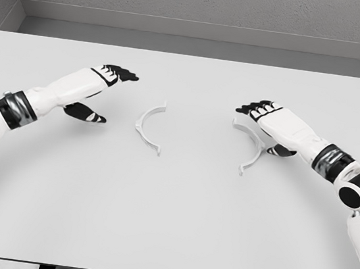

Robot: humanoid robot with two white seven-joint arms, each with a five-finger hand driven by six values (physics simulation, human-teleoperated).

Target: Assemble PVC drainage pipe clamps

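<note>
matt white table (168,226), plastic-looking clamp halves (149,128)

Left hand (110,82) and right hand (262,115) open, empty

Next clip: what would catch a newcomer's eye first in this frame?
Two white half-ring clamp pieces lie apart on the white table: the left clamp half near centre, the right clamp half partly under the right hand. The left hand hovers left of the left clamp half, holding nothing.

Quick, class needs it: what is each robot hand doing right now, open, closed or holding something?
Left hand: open, holding nothing, left of the left clamp half.
Right hand: open, holding nothing, above the right clamp half.
</note>
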